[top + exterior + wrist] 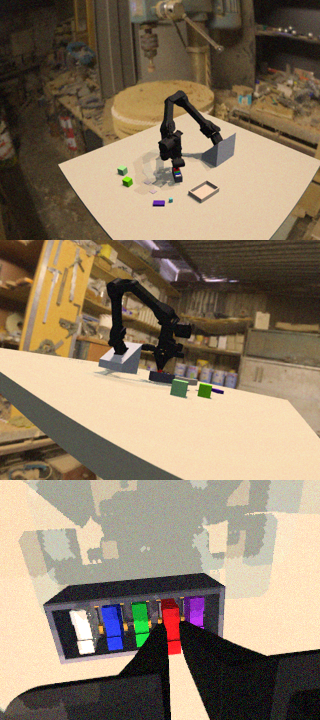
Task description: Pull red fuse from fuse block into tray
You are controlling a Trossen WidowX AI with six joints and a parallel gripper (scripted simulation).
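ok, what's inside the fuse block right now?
The fuse block holds five fuses: white, blue, green, the red fuse, purple. The gripper is shut on the red one, whose lower end is still in the block.
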